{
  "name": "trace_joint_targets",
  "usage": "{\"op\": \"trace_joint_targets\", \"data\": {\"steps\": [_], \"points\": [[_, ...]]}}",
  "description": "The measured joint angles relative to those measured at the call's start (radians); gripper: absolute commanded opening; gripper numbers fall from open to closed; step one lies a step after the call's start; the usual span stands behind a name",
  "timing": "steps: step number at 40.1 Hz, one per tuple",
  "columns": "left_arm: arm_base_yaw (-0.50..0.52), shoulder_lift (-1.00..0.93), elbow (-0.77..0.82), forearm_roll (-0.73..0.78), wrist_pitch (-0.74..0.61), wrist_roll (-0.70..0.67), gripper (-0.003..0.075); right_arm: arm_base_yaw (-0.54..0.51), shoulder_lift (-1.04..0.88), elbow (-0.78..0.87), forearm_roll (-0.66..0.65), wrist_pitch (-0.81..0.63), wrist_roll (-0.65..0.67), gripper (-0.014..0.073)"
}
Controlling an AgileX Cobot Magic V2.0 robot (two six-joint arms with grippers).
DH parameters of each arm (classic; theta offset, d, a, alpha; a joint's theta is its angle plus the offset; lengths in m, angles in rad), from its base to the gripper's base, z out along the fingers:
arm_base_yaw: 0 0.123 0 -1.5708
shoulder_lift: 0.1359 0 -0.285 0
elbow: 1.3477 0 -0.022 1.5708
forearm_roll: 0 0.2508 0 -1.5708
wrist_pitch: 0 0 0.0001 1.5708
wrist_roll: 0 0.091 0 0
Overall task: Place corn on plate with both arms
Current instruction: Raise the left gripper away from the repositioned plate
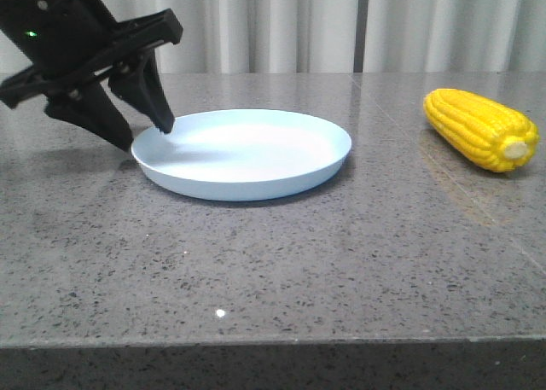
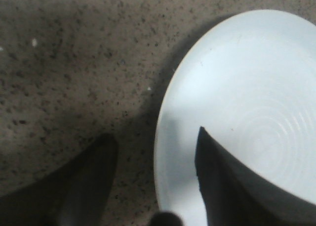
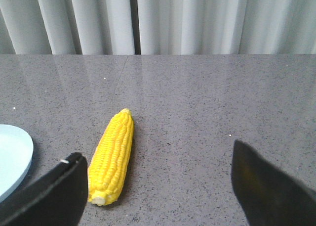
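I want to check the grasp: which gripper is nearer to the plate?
Left. The left gripper straddles the plate rim, open. The right gripper is open high above the table, away from the corn and the plate.

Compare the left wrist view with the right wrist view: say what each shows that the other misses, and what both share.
Only the left wrist view shows the left hand, open, one finger over the plate's rim and the other outside over the table, plus faint rings on the plate's inner surface. Only the right wrist view shows the corn lying on the table, the curtain behind, and the right hand, open and holding nothing. Both show the plate, only its edge in the right view, and the speckled grey table.
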Motion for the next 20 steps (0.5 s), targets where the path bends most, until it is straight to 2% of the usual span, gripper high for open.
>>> {"op": "trace_joint_targets", "data": {"steps": [2,6,8,16,20], "points": [[0.000,-0.030,-0.009,0.042,0.000,-0.015,0.0324,0.000,0.000,0.000,0.000,0.000,0.000,0.0613],[0.014,-0.104,-0.019,0.156,0.004,-0.062,0.0080,0.000,0.000,0.000,0.000,0.000,0.000,0.0613],[0.028,-0.148,-0.022,0.226,0.013,-0.088,-0.0002,0.000,0.000,0.000,0.000,0.000,0.000,0.0613],[0.103,-0.319,0.012,0.484,0.070,-0.193,-0.0020,0.000,0.000,0.000,0.000,0.000,0.000,0.0613],[0.138,-0.407,0.069,0.566,0.082,-0.235,-0.0020,0.000,0.000,0.000,0.000,0.000,0.000,0.0613]]}}
